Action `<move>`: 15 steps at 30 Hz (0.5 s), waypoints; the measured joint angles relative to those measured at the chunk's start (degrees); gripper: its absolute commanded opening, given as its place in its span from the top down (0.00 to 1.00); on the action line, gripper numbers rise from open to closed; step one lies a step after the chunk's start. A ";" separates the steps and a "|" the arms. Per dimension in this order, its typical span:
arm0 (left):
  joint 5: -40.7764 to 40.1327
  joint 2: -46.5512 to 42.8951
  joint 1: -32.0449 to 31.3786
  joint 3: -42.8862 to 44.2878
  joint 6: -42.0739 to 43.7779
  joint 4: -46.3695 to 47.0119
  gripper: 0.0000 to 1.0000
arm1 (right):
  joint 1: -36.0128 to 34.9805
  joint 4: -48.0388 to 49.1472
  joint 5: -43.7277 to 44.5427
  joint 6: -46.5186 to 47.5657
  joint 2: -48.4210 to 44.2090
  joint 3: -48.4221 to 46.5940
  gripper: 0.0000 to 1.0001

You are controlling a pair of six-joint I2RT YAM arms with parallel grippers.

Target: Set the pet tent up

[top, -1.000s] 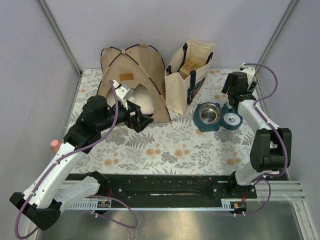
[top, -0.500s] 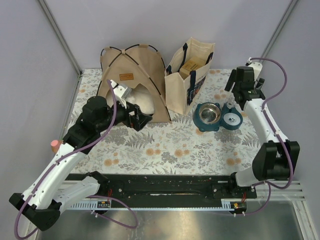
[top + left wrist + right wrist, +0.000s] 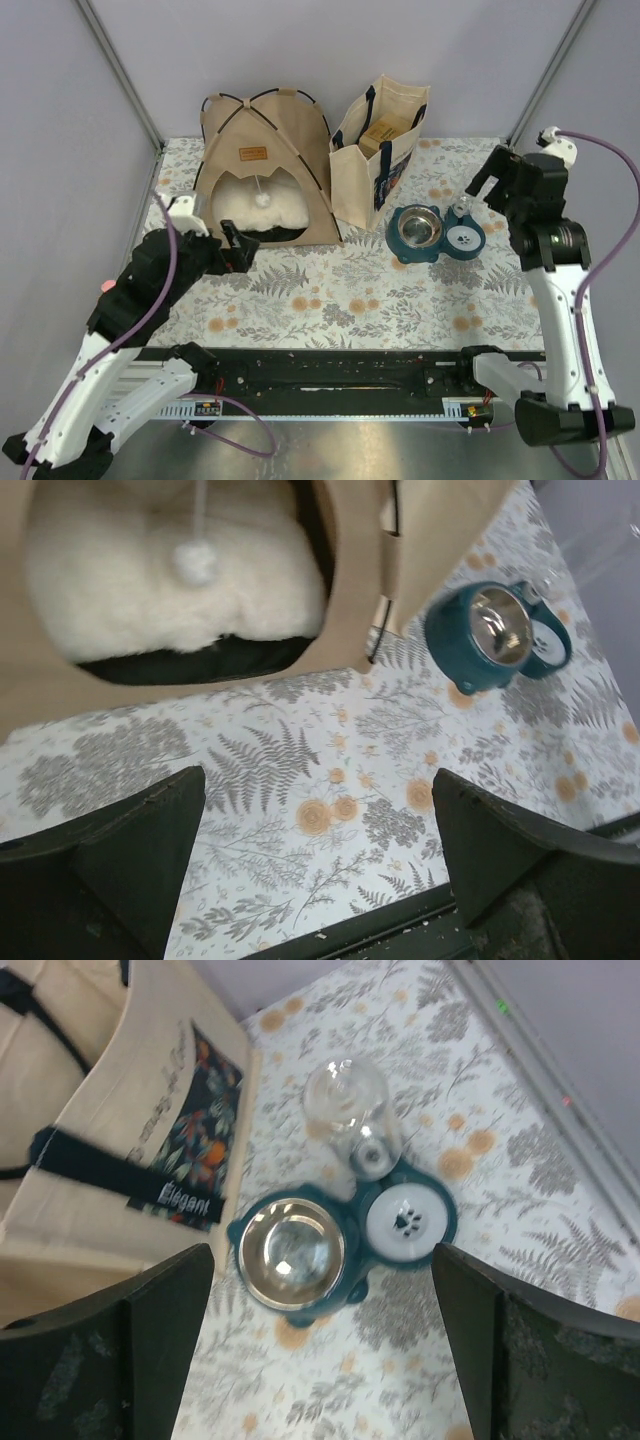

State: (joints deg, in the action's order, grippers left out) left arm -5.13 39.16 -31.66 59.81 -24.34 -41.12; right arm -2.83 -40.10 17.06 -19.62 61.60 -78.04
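The tan pet tent [image 3: 262,160] stands upright at the back left, with black poles, a brown label patch and an arched doorway. A fluffy white pillow [image 3: 262,208] lies inside, and a white pom-pom [image 3: 263,198] hangs on a string in the doorway. The left wrist view shows the tent wall [image 3: 350,570], pillow [image 3: 150,580] and pom-pom [image 3: 195,560]. My left gripper [image 3: 240,252] is open and empty, just in front of the tent's left side. My right gripper [image 3: 490,185] is open and empty, raised at the right above the feeder.
A cream tote bag [image 3: 380,150] with navy handles stands right of the tent. A teal pet feeder [image 3: 432,232] with a steel bowl and a clear water bottle sits to the right of it; it also shows in the right wrist view [image 3: 340,1240]. Grey walls enclose the table.
My left arm has pulled back from the tent doorway toward the front left. The pillow and pom-pom now show. My right arm has lifted and swung to the right.
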 measured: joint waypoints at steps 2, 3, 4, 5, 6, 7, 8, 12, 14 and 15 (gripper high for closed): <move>-4.17 -3.10 0.00 0.00 -1.53 -3.56 0.01 | 0.00 -3.28 -2.56 -2.10 -3.98 0.44 0.01; -6.34 -4.83 0.00 0.00 -2.27 -5.64 0.01 | 0.00 -5.44 -4.33 -3.32 -6.86 0.76 0.00; -7.61 -6.12 0.00 0.00 -2.69 -6.95 0.01 | 0.00 -6.88 -5.03 -3.98 -8.96 0.83 0.01; -8.98 -8.17 0.00 0.07 -2.97 -8.79 0.01 | 0.00 -8.57 -6.05 -4.76 -11.52 0.85 0.01; -9.97 -9.94 0.00 0.20 -3.08 -10.64 0.01 | 0.00 -10.25 -6.60 -5.31 -14.14 0.83 0.00; -10.56 -11.21 0.00 0.52 -3.10 -12.22 0.01 | 0.00 -11.45 -7.23 -5.73 -16.35 0.83 0.01; -11.17 -12.33 0.00 1.16 -3.17 -14.27 0.01 | 0.00 -12.96 -7.67 -6.01 -19.08 0.83 0.01; -13.07 -13.68 0.00 3.76 -3.61 -20.70 0.01 | 0.00 -18.64 -8.26 -6.91 -29.42 0.28 0.01; -13.75 -14.08 0.00 4.22 -3.80 -23.19 0.01 | 0.00 -20.98 -8.26 -7.28 -32.30 -0.50 0.00; -13.90 -14.45 0.00 4.24 -3.87 -24.20 0.01 | 0.00 -22.16 -8.28 -7.45 -33.40 -0.83 0.01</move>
State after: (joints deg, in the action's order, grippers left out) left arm -19.03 24.71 -31.66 64.05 -28.21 -65.32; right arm -2.83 -62.26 8.78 -27.07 28.21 -78.87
